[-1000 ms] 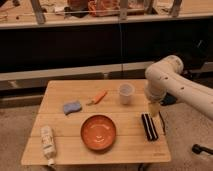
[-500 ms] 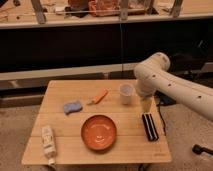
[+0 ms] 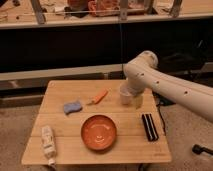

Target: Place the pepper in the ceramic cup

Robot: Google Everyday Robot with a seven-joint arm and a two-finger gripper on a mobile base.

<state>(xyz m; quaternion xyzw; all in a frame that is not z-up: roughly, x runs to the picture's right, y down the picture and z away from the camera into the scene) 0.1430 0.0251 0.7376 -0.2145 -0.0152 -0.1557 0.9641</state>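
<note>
The small orange pepper point(image 3: 99, 96) lies on the wooden table point(image 3: 60, 125), left of the middle at the back. The white ceramic cup point(image 3: 124, 95) stands upright to its right, partly covered by my white arm. My gripper point(image 3: 136, 101) hangs at the end of the arm just right of the cup, well above the table. It is well away from the pepper and holds nothing that I can see.
A large orange bowl point(image 3: 99, 132) sits at the front middle. A blue sponge point(image 3: 73, 107) lies left of the pepper. A white bottle point(image 3: 48, 142) lies at the front left corner. A black flat object point(image 3: 149, 127) lies at the right. A dark shelf runs behind.
My arm has swung left from the table's right edge, so that it now stands right beside the cup. The objects on the table have not moved.
</note>
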